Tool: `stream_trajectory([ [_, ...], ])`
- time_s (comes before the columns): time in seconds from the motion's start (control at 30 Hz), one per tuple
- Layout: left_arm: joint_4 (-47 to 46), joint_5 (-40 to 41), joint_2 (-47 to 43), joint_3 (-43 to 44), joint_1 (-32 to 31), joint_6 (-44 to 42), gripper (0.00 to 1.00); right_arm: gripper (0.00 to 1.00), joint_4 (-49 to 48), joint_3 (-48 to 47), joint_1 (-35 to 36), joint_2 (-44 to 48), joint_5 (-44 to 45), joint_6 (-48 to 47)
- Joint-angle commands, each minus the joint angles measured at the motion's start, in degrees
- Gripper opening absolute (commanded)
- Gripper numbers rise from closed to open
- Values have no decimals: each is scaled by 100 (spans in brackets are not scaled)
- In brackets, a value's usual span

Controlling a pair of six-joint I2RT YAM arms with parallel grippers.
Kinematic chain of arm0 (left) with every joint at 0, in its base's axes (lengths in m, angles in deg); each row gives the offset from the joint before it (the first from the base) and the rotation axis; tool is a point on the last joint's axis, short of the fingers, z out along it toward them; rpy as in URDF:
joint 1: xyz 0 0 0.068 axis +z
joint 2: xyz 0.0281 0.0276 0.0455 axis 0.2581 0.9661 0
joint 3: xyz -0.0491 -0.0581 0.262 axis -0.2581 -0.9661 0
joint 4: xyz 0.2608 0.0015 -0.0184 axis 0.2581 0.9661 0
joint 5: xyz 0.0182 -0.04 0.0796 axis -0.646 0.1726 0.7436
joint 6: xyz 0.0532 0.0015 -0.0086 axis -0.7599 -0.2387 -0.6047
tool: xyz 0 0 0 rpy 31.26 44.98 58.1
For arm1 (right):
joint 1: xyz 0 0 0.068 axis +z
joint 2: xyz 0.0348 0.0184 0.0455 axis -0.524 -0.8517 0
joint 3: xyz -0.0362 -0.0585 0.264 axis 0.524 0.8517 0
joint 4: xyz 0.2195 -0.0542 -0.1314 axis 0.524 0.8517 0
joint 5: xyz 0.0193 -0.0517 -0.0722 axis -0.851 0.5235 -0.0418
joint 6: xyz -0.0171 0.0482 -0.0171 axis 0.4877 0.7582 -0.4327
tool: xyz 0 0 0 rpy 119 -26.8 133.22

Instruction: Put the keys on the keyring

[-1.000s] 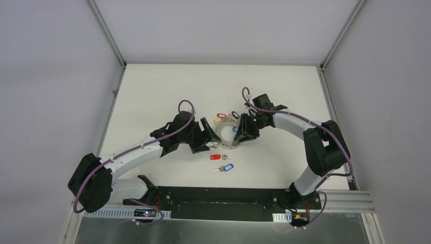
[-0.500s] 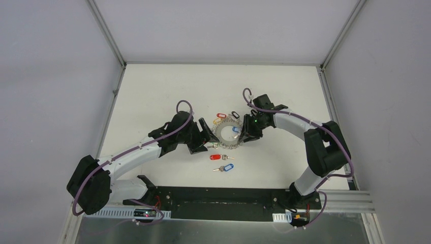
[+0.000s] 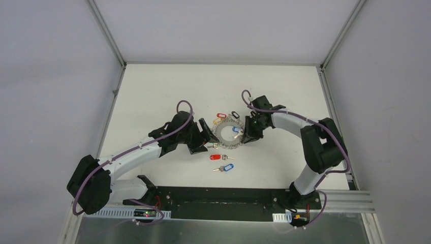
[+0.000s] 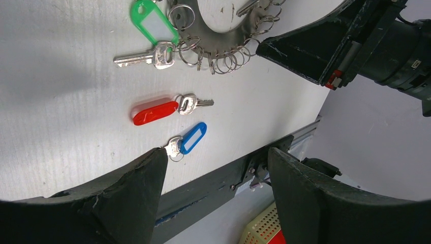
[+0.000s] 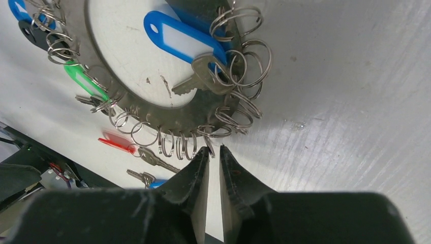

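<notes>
— Where were the keys?
— Just ahead of my left claw (image 4: 213, 152), whose jaws stood wide and empty. The small silver key with the blue oblong plastic tag (image 4: 187, 140) lay nearest, the red-tagged silver key (image 4: 165, 109) just beyond, both apart from the large flat grey metal keyring (image 4: 216, 38).
— And your right claw (image 5: 213, 151)?
— Barely a slit, tips at a wire loop (image 5: 210, 142) on that rim; whether it pinched, I couldn't tell.

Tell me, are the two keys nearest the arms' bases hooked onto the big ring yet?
Off. The red-tagged key and blue-tagged key lie loose on the table, apart from the keyring, touching none of its loops.
</notes>
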Motion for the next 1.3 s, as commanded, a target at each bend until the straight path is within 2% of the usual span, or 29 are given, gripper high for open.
stream_trajectory([
  [0.0,-62,-60,-51,51,63,-100,74,15,-203,-112,-15,-145,-88,-4],
  [0.37,-51,-66,-103,28,65,-114,74,10,-575,-25,-10,-283,-512,82],
  [0.6,-10,-27,-160,26,74,-156,74,0,-544,-25,-16,-167,-531,-36],
  [0.73,30,-3,-199,32,72,-183,74,1,-520,-25,-16,-128,-505,-69],
  [0.97,67,20,-244,21,77,-177,74,16,-531,-38,-13,-149,-517,-39],
  [1.07,70,21,-244,10,74,-179,74,16,-550,-34,-15,-169,-508,-39],
  [1.17,69,19,-244,22,72,-187,74,11,-608,-17,-16,-209,-563,-36],
  [1.27,68,-10,-244,38,74,-241,74,11,-650,-9,-16,-248,-583,-7],
])
